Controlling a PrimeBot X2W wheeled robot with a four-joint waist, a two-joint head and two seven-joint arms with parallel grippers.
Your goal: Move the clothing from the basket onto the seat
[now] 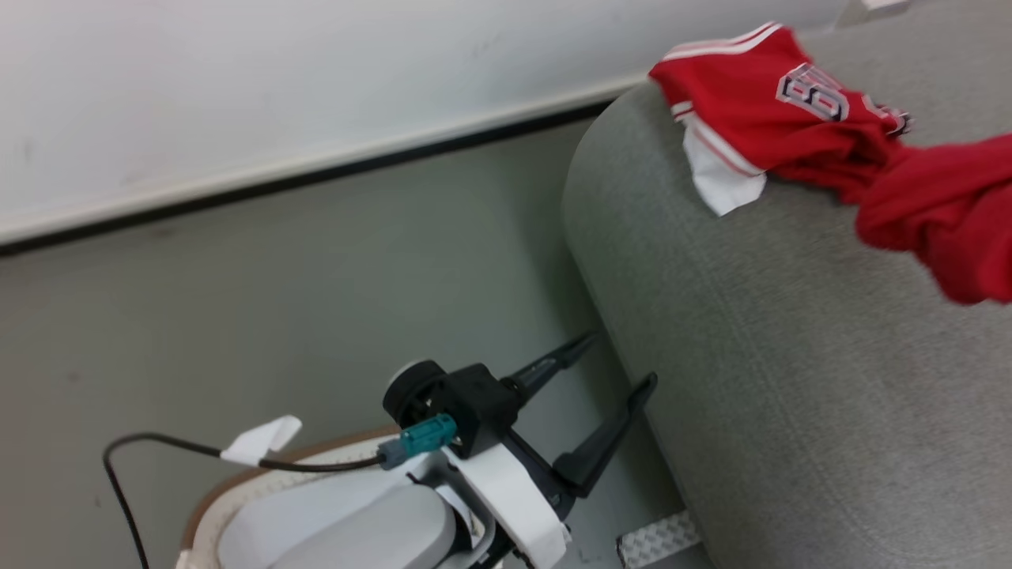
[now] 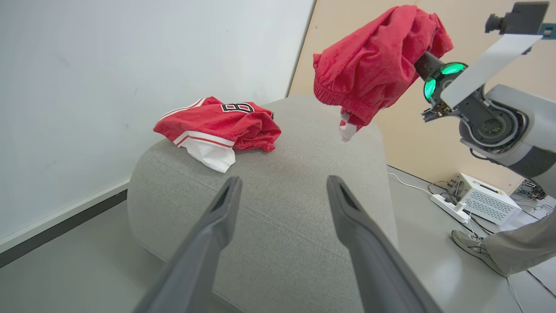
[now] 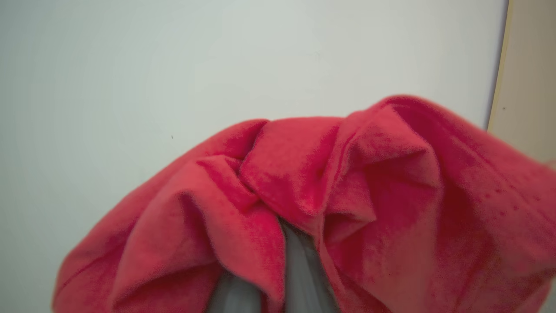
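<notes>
Right wrist view: the right pincer point(image 3: 295, 265), clenched on a red garment point(image 3: 347, 195), should sink close over the seat point(image 2: 282, 226) beside the jersey point(image 2: 217, 126) before letting go; left pincer point(image 2: 283, 180) gapes empty.

White wall point(image 1: 237, 79), dark baseboard point(image 1: 316, 178), grey floor point(image 1: 277, 300); white box point(image 2: 486, 198), power strip point(image 2: 447, 208) near person's shoe point(image 2: 471, 245).

One jersey point(image 1: 759, 111) is laid on the seat point(image 1: 791, 356), at its far left corner, near the wall point(image 1: 316, 79). A second garment point(image 2: 373, 61) is suspended above the seat, to the jersey's right. The left gripper point(image 1: 619, 360) is positioned just beside the seat's left edge, with the basket point(image 1: 237, 482) below and behind it.
</notes>
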